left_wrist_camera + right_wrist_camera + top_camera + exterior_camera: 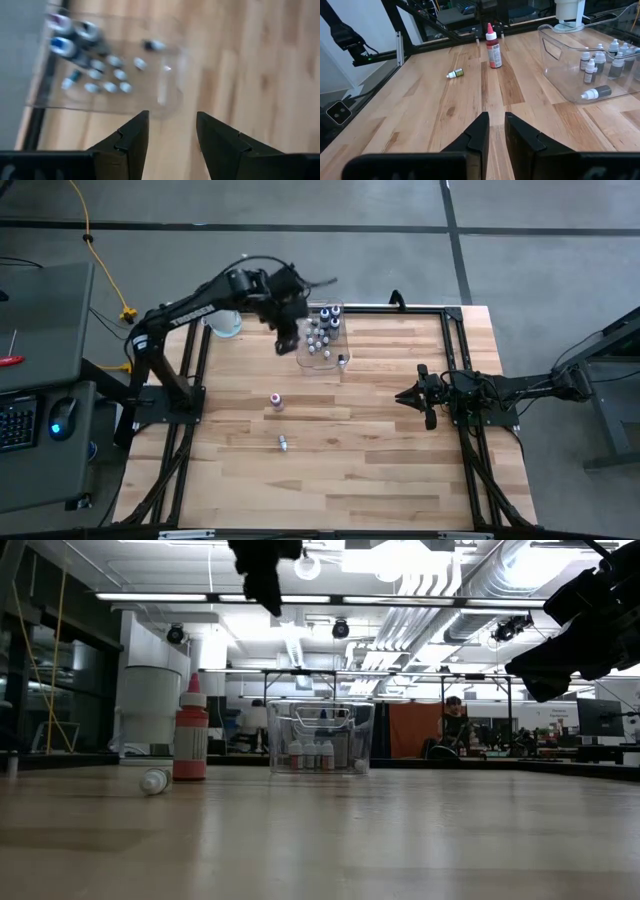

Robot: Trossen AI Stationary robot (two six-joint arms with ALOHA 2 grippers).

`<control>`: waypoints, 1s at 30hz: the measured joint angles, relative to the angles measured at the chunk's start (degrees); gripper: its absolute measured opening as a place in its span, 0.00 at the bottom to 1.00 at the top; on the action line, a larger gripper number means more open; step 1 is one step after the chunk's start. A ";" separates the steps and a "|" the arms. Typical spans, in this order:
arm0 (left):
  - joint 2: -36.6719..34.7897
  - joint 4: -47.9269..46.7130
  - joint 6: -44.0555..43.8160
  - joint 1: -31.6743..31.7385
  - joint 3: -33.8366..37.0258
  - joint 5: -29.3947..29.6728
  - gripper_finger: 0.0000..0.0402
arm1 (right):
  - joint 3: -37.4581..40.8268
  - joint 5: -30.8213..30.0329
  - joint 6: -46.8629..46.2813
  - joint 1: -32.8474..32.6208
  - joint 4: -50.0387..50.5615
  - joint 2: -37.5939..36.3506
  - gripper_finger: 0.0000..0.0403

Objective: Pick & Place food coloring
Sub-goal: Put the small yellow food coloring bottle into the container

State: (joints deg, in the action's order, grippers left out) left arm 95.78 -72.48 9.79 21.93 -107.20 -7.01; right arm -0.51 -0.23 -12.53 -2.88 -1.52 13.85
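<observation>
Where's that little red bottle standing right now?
In the high view, the red bottle stands upright on the bare wood left of centre, between the clear bin and a small bottle lying flat.
</observation>
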 joint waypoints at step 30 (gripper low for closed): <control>-0.58 3.64 45.55 -28.38 17.44 -10.22 0.40 | 0.00 0.00 0.01 -0.01 0.00 0.00 0.13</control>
State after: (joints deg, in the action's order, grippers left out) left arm 95.20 -68.84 55.34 -6.44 -89.76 -17.23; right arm -0.51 -0.23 -12.53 -2.89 -1.52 13.85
